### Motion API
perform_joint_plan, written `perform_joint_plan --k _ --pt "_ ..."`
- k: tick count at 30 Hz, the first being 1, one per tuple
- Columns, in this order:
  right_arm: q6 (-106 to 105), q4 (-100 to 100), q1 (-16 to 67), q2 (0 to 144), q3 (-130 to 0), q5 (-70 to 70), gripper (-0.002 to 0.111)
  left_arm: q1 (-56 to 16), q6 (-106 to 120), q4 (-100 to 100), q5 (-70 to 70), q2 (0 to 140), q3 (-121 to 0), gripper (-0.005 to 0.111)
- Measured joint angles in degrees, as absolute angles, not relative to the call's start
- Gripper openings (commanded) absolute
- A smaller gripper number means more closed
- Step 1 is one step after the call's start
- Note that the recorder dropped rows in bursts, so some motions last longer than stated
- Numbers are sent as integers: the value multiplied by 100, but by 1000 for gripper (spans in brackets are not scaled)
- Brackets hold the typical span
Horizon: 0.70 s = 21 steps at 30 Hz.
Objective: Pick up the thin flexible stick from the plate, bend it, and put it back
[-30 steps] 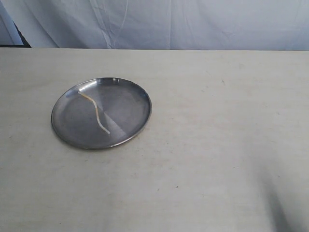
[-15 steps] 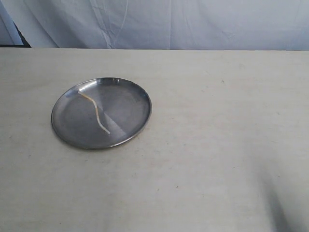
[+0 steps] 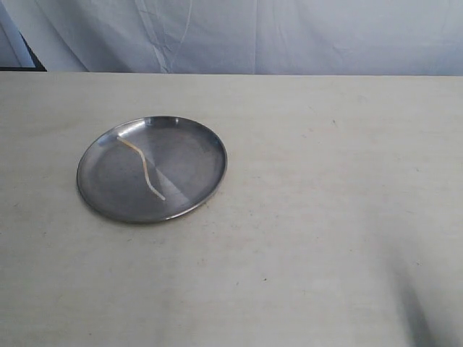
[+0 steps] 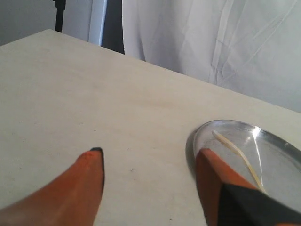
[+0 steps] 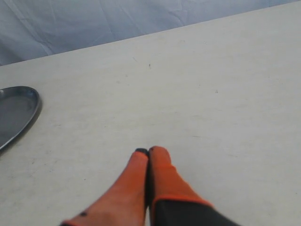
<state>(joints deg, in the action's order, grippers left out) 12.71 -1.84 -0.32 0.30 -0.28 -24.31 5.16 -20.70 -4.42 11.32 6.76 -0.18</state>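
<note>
Left wrist view shows the left gripper [image 4: 150, 153] with its orange jaws spread wide and nothing between them. One jaw tip hangs just in front of the near rim of the plate [image 4: 277, 157], the other over bare tabletop. In the right wrist view the right gripper [image 5: 149, 150] has its jaws pressed together on nothing, over bare tabletop, with the plate's edge well off to one side. Neither arm appears in the exterior view. The thin flexible stick [image 4: 241, 154] lies inside the plate in a loose wavy line, running from near the rim toward the middle, flat against the metal as far as can be seen. It looks very light and limp, so it should bend with hardly any force, but a hard pinch could kink or snap it. Lying flat on brushed metal, it will likely skid away from a fingertip rather than lift. The best hold is probably close to one end, leaving the other end free for the second gripper to take for the bend. The table [image 3: 325, 217] is pale, matte and level, with a few faint specks. A wrinkled white cloth [image 3: 289, 36] hangs behind it.
</note>
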Motion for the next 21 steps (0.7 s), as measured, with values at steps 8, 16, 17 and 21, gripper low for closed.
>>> perform_joint_plan --k 8,16,17,21 --pt "1271 -184 -32 30 -15 -2431 0 516 -2070 -442 1183 676 -18 56" --pt "1271 -184 -32 20 -15 -2431 0 516 -2070 -442 1183 676 -18 56" --pt "1271 -184 -32 20 -15 -2431 0 516 -2070 -442 1183 676 -18 56" --pt "1258 -184 -32 20 -15 -2431 0 516 -2070 -442 1183 676 -18 56"
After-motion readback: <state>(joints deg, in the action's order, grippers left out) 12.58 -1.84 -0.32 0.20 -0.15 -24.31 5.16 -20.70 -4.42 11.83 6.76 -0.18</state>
